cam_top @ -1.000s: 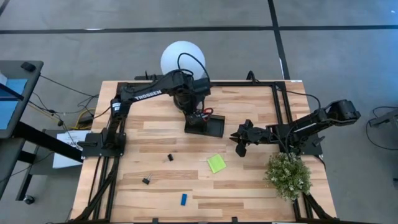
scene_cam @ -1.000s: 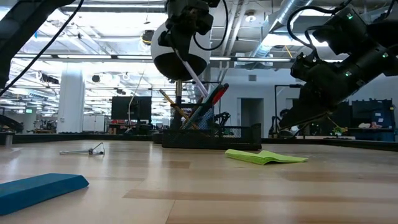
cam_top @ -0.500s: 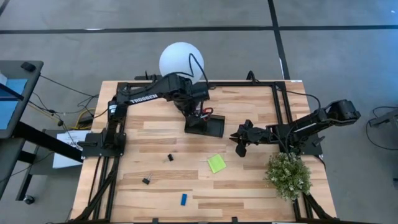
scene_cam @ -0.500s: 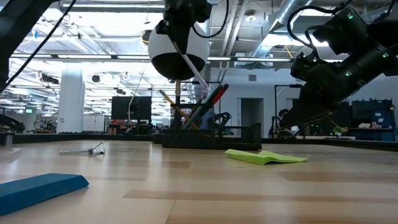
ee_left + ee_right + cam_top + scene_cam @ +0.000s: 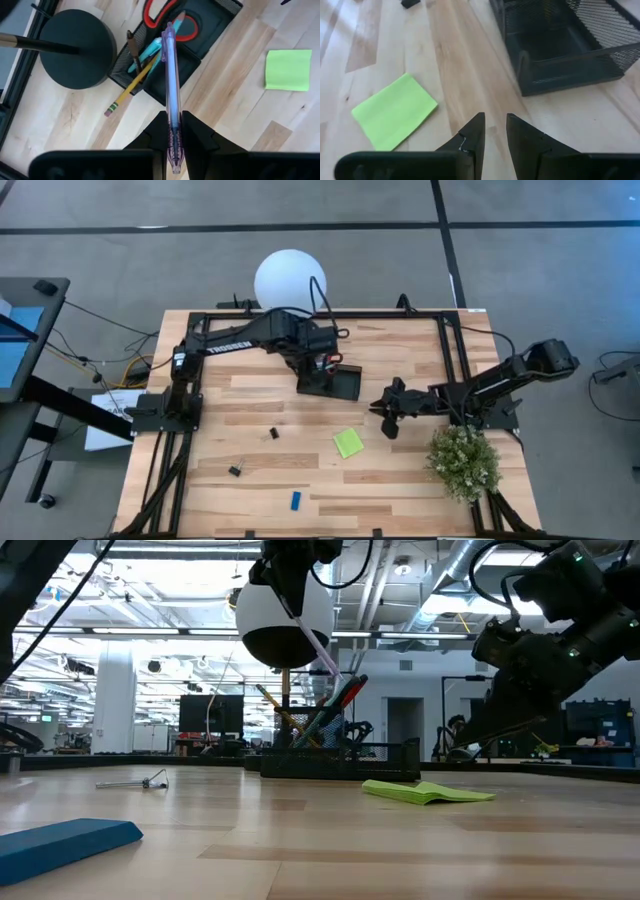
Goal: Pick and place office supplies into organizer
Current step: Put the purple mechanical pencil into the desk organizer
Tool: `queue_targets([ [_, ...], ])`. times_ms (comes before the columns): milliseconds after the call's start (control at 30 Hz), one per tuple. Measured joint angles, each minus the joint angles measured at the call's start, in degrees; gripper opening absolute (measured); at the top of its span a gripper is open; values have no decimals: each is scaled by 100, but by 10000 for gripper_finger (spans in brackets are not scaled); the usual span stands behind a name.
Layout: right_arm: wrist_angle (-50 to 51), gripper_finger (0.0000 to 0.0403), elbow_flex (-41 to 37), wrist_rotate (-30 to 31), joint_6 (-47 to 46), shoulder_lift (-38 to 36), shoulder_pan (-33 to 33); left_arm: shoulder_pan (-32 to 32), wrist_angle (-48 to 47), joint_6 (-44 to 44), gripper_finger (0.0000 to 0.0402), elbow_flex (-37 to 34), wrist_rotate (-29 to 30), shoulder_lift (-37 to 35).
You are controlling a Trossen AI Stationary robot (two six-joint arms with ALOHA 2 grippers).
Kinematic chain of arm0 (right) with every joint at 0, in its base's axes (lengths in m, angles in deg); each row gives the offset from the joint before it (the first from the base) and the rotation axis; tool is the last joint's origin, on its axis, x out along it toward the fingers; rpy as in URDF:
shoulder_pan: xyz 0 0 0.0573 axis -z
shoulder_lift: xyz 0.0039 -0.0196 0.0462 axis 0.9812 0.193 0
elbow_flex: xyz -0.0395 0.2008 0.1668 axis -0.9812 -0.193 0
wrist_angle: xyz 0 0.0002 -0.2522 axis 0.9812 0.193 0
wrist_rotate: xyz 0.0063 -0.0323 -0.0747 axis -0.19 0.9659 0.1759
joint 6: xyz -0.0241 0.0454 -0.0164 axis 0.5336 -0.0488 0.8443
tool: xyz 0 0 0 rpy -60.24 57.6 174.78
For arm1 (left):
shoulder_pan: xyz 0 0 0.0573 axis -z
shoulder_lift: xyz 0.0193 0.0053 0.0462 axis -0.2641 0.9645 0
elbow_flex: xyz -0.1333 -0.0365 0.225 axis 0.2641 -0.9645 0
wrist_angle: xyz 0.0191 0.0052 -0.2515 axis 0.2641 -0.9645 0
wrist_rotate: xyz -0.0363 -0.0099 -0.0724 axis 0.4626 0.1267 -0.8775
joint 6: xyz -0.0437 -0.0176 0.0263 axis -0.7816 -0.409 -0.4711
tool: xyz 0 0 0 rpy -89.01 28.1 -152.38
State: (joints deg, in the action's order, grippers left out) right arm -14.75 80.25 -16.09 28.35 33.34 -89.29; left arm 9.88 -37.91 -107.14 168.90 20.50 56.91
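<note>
The left gripper is pinching a translucent pale-blue pen above the black mesh organizer; tilted, it risks snagging the crowded pencils. The right gripper is hovering empty, slightly parted.

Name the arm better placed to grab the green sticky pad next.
Right. The right gripper hangs empty and open beside the sticky pad, which lies just ahead of its fingers. The left gripper is shut on a pen over the organizer.
</note>
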Motion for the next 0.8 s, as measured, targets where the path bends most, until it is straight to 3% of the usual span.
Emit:
queue_targets([
  [433,17,72,0,26,-193,0,-343,371,2,101,21,-4,252,-123],
  [567,118,72,2,26,-193,0,-384,588,-2,430,21,-4,36,-531],
  [700,183,72,1,26,-193,0,-371,803,30,235,21,-131,471,-1103],
  [800,179,72,1,26,-193,0,-371,808,14,-169,21,-816,851,-1818],
])
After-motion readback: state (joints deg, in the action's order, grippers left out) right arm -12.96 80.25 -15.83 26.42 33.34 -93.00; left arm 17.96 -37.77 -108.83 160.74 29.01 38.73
